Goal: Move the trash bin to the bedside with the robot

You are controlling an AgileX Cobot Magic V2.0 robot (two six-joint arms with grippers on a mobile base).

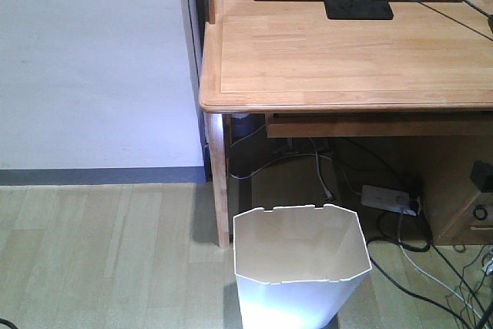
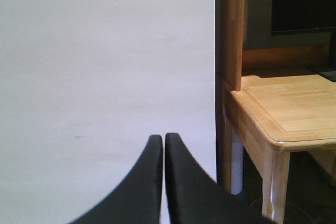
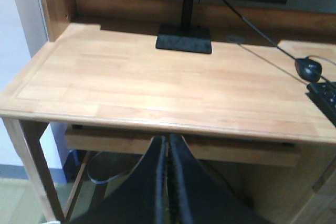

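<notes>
Front, left-wrist and right-wrist views of a light wooden counter [image 1: 347, 59], taken as the landmark throughout. The trash bin [image 1: 300, 267], white, tapering and with a notched octagonal rim, stands upright on the wood-pattern floor [image 1: 100, 252] in front of the counter's wall-side corner. It is just beside the front leg [image 1: 219, 182] and nearer the camera than the counter's front edge. Its base is cut off by the lower border of the front view. Nothing grips or touches the bin. On the counter's rear portion rests the black base [image 1: 357, 1] of a monitor stand. The right-wrist view adds a black mouse [image 3: 308, 68] and the corner of a keyboard [image 3: 323, 95] toward the counter's far side. A shallow pull-out tray [image 1: 370, 125] hangs beneath the counter top. Under the counter lie a white power strip [image 1: 389, 199] and several loose cables [image 1: 400, 267]. A pale wall [image 1: 92, 59] with a dark baseboard [image 1: 100, 176] meets the counter's side. The left fingers [image 2: 160, 148] are pressed together with no gap and clasp nothing. They are raised beside the counter's wall-side corner and face the wall. The right fingers [image 3: 161, 148] are likewise pressed together and empty, held in front of the counter's front edge above tray height.
</notes>
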